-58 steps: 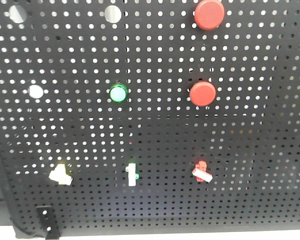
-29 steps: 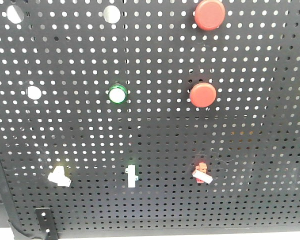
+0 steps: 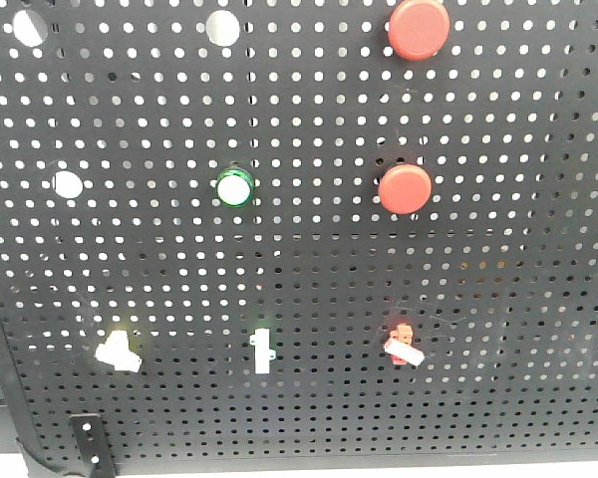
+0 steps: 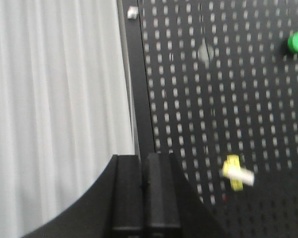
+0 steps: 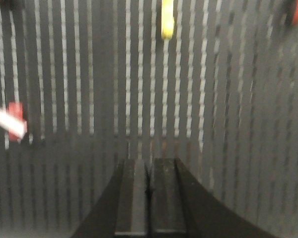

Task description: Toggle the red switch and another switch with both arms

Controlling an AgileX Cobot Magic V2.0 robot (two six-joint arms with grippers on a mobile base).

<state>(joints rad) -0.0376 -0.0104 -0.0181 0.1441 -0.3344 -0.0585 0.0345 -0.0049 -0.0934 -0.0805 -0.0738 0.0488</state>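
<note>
The red switch point(image 3: 404, 342) sits low on the black pegboard point(image 3: 498, 259), right of centre, its white lever pointing down-right. The other switch, a pale yellow toggle point(image 3: 118, 351), sits at the same height on the left. No arm shows in the front view. In the left wrist view my left gripper point(image 4: 145, 158) is shut and empty near the board's left edge, with the yellow toggle point(image 4: 237, 172) to its right and apart. My right gripper point(image 5: 149, 161) is shut and empty, the red switch point(image 5: 12, 121) up and left of it.
A slim white toggle point(image 3: 263, 349) stands between the two switches. Above are a green lamp point(image 3: 234, 187) and two round red buttons point(image 3: 405, 187) point(image 3: 418, 27). A bracket point(image 3: 88, 443) sits at the board's lower left. A white curtain point(image 4: 54, 99) hangs beside the board.
The front view shifted slightly a second ago and has since held still. The levers on the board stand as before.
</note>
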